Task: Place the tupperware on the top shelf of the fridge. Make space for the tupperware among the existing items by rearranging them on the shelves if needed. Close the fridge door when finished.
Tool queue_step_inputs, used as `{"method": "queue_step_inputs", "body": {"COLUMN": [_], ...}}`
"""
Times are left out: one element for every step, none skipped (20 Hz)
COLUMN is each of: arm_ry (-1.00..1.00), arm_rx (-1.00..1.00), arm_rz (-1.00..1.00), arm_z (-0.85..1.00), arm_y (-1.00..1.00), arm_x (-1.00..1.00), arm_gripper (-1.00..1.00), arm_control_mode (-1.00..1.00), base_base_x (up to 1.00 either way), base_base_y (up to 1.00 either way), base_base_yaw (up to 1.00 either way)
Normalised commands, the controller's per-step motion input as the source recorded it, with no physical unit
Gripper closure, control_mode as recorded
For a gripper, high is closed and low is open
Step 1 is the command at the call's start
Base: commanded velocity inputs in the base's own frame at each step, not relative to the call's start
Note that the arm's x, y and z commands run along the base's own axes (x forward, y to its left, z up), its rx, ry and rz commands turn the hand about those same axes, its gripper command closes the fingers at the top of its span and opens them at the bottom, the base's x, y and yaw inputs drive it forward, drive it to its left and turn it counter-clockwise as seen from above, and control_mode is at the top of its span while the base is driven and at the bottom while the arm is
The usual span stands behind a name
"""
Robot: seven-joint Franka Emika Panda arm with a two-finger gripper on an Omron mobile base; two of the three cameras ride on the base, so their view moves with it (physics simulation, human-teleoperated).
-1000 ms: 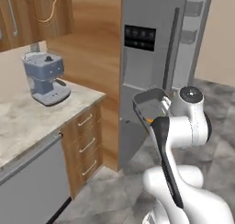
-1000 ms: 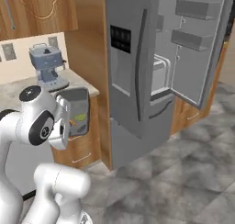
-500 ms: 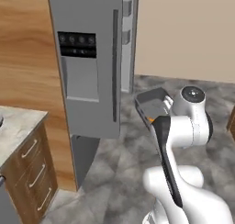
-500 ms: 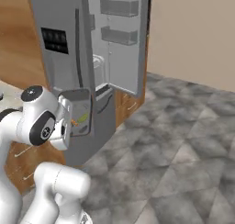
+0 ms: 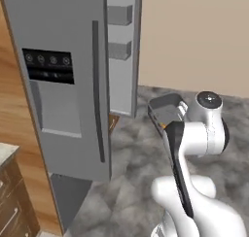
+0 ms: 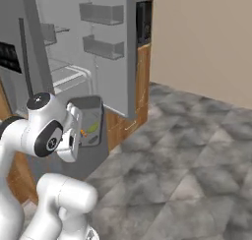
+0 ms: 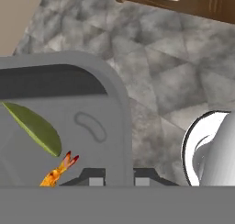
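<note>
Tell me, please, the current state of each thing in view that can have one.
tupperware: lidless, with food inside, held off the floor by the gripper.
gripper: shut on the tub's wall.
fridge: left door partly open, right door swung open.
door bins: appear empty.

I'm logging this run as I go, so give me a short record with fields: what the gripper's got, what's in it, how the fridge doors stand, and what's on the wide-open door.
gripper: shut on the tupperware's rim
tupperware: dark grey tub, lidless, held up close to the arm, clear of the floor
contents: a green piece and an orange piece
fridge: dispenser door partly open, the other door swung open
wide-open door: two grey door bins, one above the other
shelves: pale panels seen inside; items on them cannot be told
</note>
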Motion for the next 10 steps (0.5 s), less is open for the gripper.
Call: {"method": "queue_step_inputs", "body": {"arm_ry": [0.00,0.00,0.00,0.00,0.00,0.00,0.00,0.00,0.00,0.00], "arm_rx": [0.00,0.00,0.00,0.00,0.00,0.00,0.00,0.00,0.00,0.00], "arm_rz": [0.00,0.00,0.00,0.00,0.00,0.00,0.00,0.00,0.00,0.00], "arm_z": [0.00,0.00,0.00,0.00,0.00,0.00,0.00,0.00,0.00,0.00], "arm_y": [0.00,0.00,0.00,0.00,0.00,0.00,0.00,0.00,0.00,0.00], "arm_x": [0.00,0.00,0.00,0.00,0.00,0.00,0.00,0.00,0.00,0.00], "arm_gripper": [1.00,1.00,1.00,1.00,1.00,1.00,1.00,1.00,1.00,1.00], "arm_control_mode": [1.00,1.00,1.00,1.00,1.00,1.00,1.00,1.00,1.00,1.00], "base_base_x": [0.56,0.53,0.51,0.51,0.51,0.51,0.51,0.51,0.49,0.46], "base_base_y": [-0.68,-0.60,-0.54,-0.45,-0.43,-0.42,-0.44,-0.47,-0.52,-0.54], "base_base_yaw": [0.59,0.63,0.67,0.71,0.72,0.73,0.73,0.71,0.70,0.69]}}
